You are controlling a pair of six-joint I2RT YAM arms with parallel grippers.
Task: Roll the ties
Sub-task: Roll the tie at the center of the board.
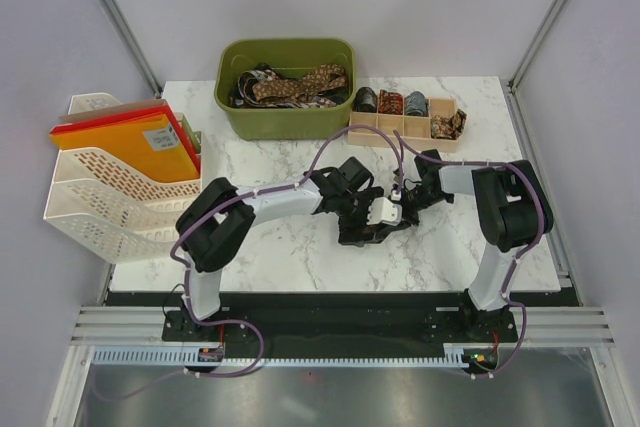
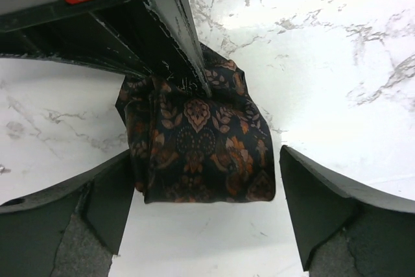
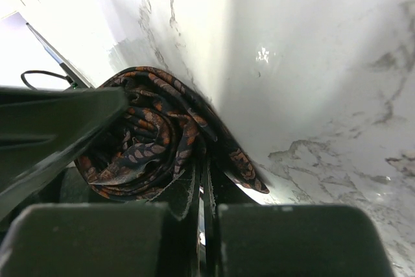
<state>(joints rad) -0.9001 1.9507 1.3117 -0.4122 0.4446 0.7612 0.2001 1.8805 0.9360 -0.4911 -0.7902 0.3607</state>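
A dark brown tie with an orange leaf print (image 2: 201, 147) lies as a tight roll on the marble table, mid-table in the top view (image 1: 362, 237). My left gripper (image 2: 206, 155) is open, one finger on each side of the roll, with small gaps to it. My right gripper (image 3: 204, 183) is shut on the roll's outer layers (image 3: 149, 134). Its fingers (image 2: 175, 37) reach into the left wrist view from the upper left. More ties lie loose in the olive bin (image 1: 290, 119). Several rolled ties (image 1: 390, 102) sit in the wooden divider tray (image 1: 400, 137).
The olive bin stands at the back centre and the wooden tray to its right. A white stacked paper rack (image 1: 95, 192) with orange and red folders stands at the left edge. Both arms meet at mid-table, with purple cables along them.
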